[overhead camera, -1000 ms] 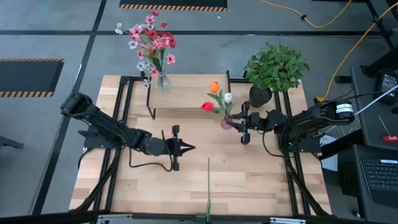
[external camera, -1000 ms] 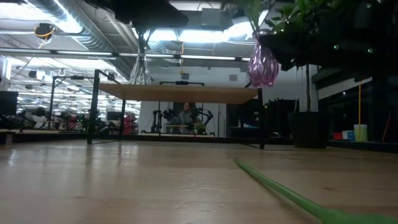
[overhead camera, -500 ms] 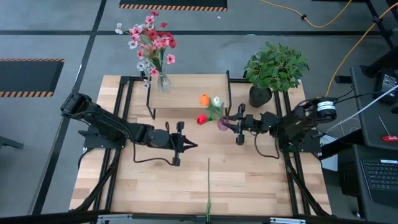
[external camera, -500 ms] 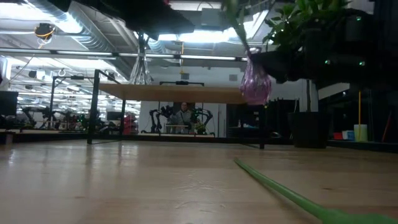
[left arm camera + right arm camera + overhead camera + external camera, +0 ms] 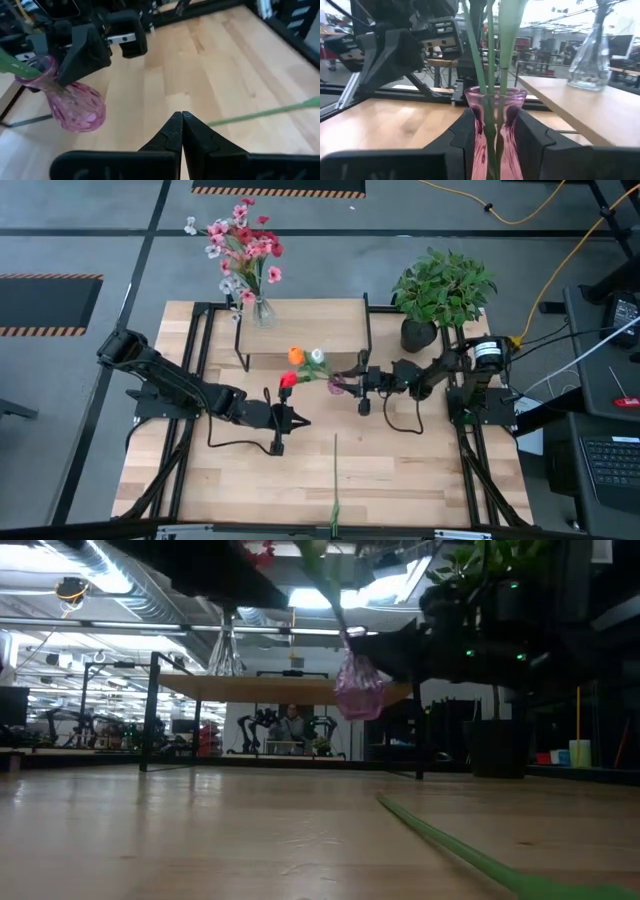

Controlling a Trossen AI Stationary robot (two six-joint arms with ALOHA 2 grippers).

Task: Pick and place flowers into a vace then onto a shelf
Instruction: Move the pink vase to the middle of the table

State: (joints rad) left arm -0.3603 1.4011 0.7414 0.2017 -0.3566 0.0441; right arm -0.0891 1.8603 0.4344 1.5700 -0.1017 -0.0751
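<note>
While left hand [image 5: 300, 419] sits pressed together, right hand [image 5: 352, 383] pinches pink vase [image 5: 338, 385] w/ flowers [image 5: 300, 365] above table.

Red, orange and white flowers [image 5: 302, 365] are tilting in a pink vase [image 5: 338, 384] at the shelf's [image 5: 310, 325] six o'clock

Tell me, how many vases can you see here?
2. A clear glass vase stands on the shelf; a pink vase is held above the table by the right gripper.

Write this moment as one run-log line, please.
right gripper: shut on pink vase, carried above table | left gripper: shut, empty | loose stem: on table
</note>
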